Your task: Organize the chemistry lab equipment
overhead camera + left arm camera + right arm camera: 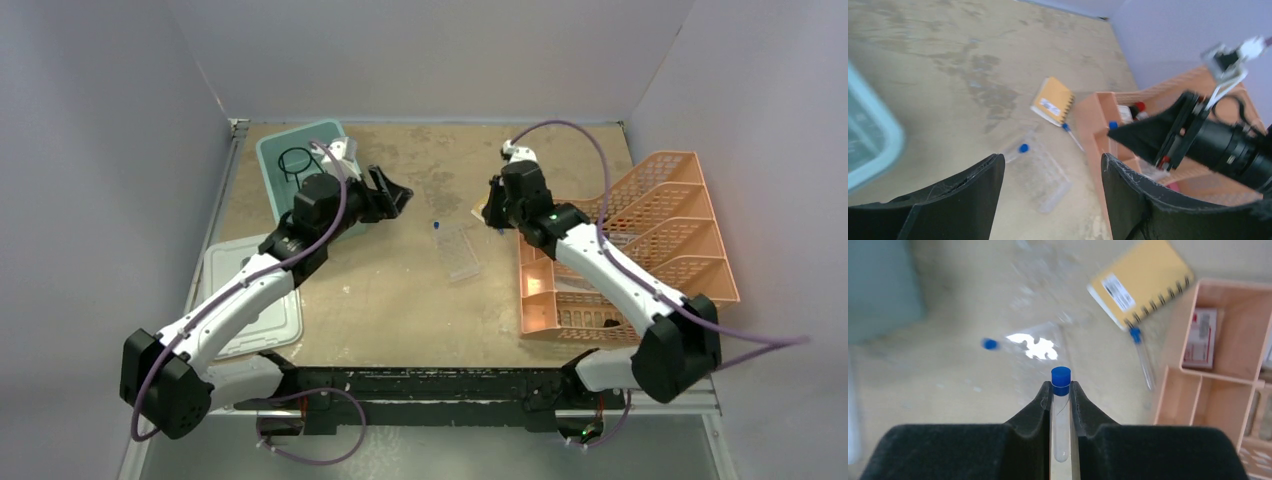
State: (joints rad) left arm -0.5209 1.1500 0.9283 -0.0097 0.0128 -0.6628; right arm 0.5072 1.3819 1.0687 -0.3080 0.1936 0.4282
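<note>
My right gripper [1061,388] is shut on a blue-capped tube [1061,376], held upright between the fingers above the table, near the orange tray's left side [495,210]. A clear rack [462,255] lies flat mid-table, and it also shows in the left wrist view [1045,175]. A second blue-capped tube [1022,148] lies at the rack's end. A third tube [1143,357] lies by the tray's edge. My left gripper [1052,167] is open and empty, hovering left of the rack [392,195]. A black wire ring tripod [295,160] sits in the teal tub [270,150].
A yellow spiral notebook [1140,282] lies beside the orange tiered tray [690,170]. A white and red packet [1200,337] sits in a tray compartment. The tub's white lid [225,260] lies at the near left.
</note>
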